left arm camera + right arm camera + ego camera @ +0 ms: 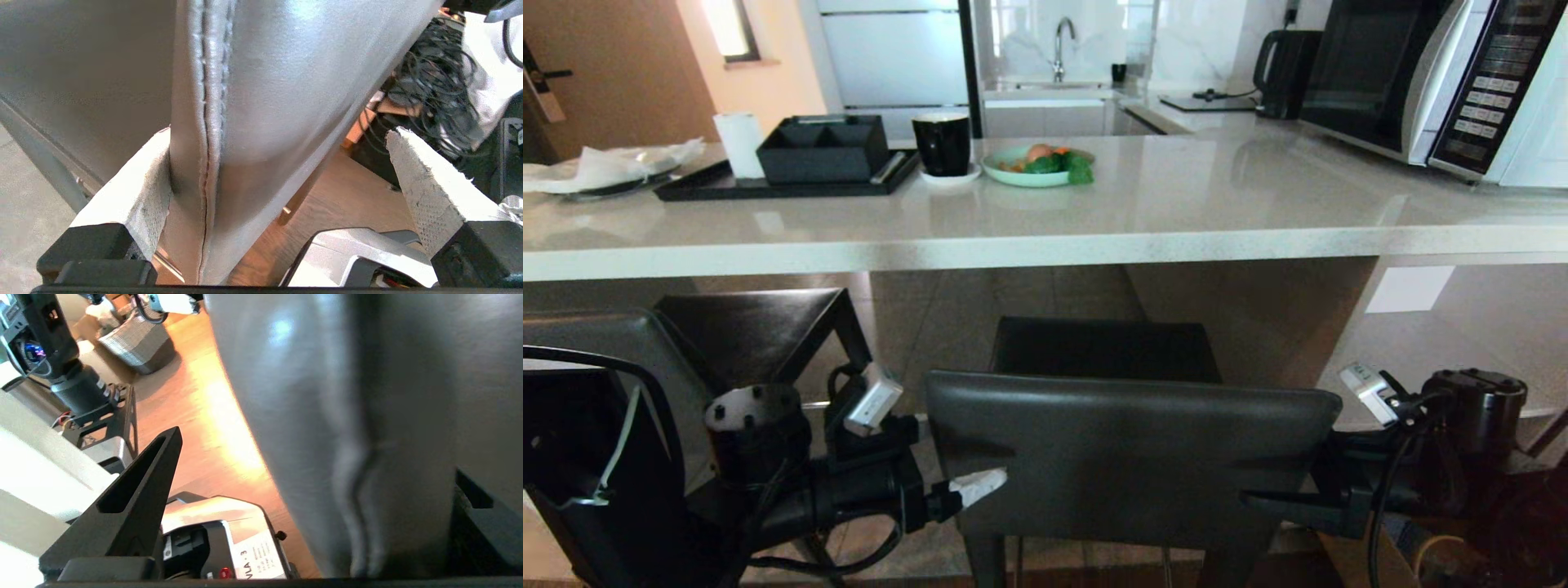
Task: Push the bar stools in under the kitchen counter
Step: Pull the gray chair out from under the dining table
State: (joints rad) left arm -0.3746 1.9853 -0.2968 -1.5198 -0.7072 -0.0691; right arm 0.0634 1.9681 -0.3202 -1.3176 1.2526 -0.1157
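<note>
Under the kitchen counter [1045,241] only the seat of the centre bar stool [1131,457] is tucked, backrest sticks out. Left gripper [282,171] + right gripper [310,486] straddle its edges, jaws wide, not clamped. Next imo: steady fwd shove w/ both.

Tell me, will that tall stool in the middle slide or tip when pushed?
The stool is probably top-heavy: padded backrest on slim legs, so a high push could tip it. Both open grippers, left and right, straddle the backrest edges. The leather looks smooth, perhaps slippery.

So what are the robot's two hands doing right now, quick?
Left end effector: open, straddling the left edge of the dark grey leather stool backrest.
Right end effector: open, straddling its right edge.
</note>
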